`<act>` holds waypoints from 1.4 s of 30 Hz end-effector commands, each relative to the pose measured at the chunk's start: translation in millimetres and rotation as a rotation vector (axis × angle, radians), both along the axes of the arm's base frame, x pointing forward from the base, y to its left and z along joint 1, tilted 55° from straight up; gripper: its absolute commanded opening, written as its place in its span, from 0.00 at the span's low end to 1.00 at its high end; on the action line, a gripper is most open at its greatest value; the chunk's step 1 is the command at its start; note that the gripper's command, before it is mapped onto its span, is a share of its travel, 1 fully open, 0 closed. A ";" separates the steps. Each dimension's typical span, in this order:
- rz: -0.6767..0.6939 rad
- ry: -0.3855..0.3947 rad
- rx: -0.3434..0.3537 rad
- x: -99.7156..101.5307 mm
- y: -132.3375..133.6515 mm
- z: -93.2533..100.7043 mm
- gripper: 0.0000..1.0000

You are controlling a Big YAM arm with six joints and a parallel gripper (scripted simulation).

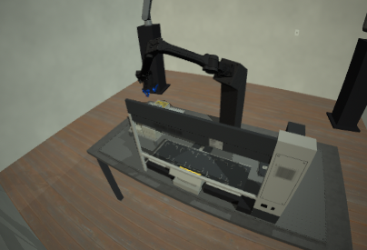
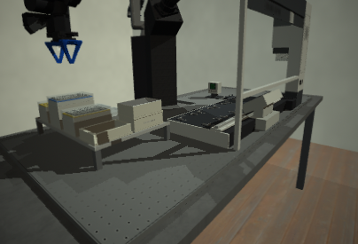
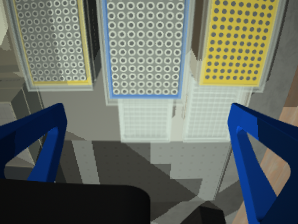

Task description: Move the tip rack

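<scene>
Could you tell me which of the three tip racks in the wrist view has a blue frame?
The middle rack is the blue-framed one. The rack to its left in that view and the one to its right are both yellow, the right one showing dark holes.

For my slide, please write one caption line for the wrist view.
Open gripper hovering above three tip racks: yellow-framed, blue-framed, and yellow rack with dark holes.

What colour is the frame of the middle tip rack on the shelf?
Blue; the middle tip rack shows best in the wrist view.
</scene>
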State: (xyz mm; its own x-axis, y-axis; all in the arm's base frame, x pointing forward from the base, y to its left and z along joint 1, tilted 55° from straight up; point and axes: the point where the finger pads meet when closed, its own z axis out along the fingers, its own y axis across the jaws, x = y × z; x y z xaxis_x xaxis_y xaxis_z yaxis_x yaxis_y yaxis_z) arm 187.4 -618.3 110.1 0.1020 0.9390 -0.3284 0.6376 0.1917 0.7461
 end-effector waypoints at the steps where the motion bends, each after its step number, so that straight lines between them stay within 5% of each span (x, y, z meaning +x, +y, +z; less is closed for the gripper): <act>1: 0.006 -0.007 -0.012 16.4 -10.1 1.2 1.00; 42: 0.006 -0.009 -0.008 63.1 -24.9 -35.4 1.00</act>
State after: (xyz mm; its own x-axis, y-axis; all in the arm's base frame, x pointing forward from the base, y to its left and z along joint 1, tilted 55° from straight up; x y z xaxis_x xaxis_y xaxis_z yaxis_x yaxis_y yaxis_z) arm 236.2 -636.9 74.5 0.1014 0.9385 -0.3302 0.6367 0.1938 0.7463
